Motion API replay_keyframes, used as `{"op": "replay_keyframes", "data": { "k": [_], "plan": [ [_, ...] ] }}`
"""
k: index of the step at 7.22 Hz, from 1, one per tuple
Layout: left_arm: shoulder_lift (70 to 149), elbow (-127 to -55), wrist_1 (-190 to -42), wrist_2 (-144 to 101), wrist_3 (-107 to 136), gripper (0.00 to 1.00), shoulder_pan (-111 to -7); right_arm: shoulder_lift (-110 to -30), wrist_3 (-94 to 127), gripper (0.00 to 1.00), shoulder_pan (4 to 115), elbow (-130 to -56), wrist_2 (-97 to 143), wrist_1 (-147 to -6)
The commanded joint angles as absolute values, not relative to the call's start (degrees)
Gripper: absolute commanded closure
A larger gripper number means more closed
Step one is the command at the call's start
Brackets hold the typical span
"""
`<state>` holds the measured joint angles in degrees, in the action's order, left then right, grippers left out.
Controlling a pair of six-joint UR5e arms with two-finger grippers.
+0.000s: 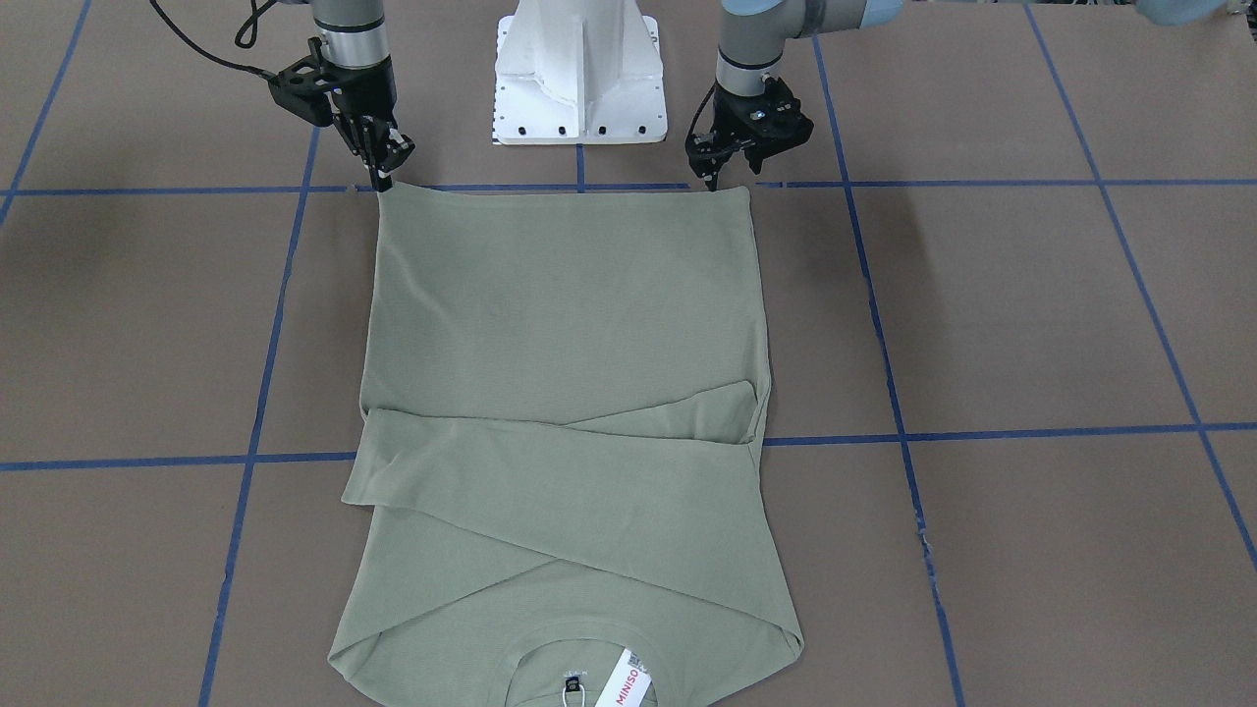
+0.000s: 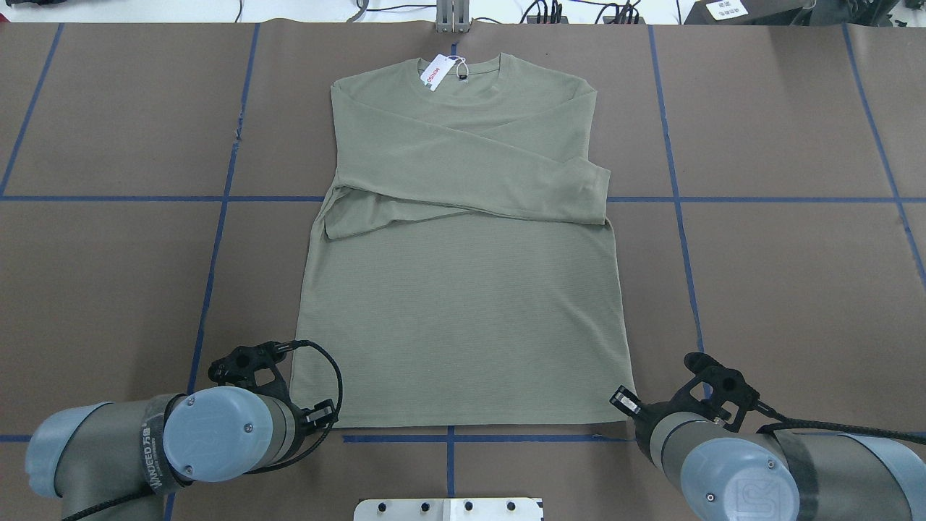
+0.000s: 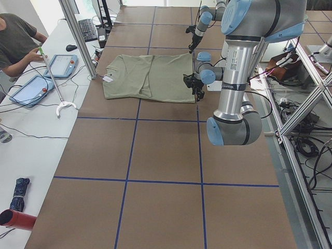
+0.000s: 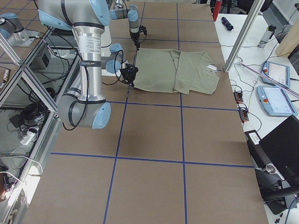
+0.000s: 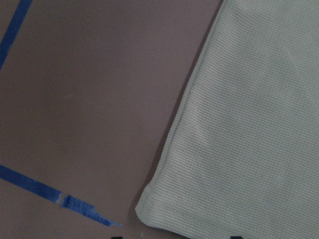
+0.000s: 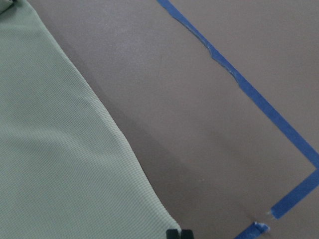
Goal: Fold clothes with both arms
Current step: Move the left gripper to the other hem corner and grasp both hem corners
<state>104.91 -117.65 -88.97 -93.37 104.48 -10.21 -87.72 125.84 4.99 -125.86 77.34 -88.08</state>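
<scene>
Both my grippers are down at the near hem of the sage-green shirt, one at each corner.

Nearest me, my left gripper stands at the hem corner on my left with its jaws spread apart, and my wrist view shows that corner lying flat between them; my right gripper stands at the other corner, its fingertips pressed together right at the cloth's edge, and I cannot tell whether any fabric is pinched between them; beyond, the shirt lies flat on the brown table, its hem just beside a blue tape line; farther out, both sleeves are folded across the chest, one crossing over the other; farthest from me is the collar, with a white "MINISO" hang tag lying on it.
</scene>
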Motion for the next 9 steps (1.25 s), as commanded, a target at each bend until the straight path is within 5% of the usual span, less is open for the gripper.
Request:
{"op": "replay_keyframes", "data": {
  "k": [1,9],
  "plan": [
    [105.03,-116.9,-88.95,-93.34,104.15,0.25,-10.02,-87.71,125.77,1.0,4.92,-125.86,77.34,-88.07],
    [105.21,-115.93,-88.95,-93.25,103.36,0.37,-10.72,-87.63,125.24,1.0,5.19,-126.04,77.26,-88.07]
  ]
}}
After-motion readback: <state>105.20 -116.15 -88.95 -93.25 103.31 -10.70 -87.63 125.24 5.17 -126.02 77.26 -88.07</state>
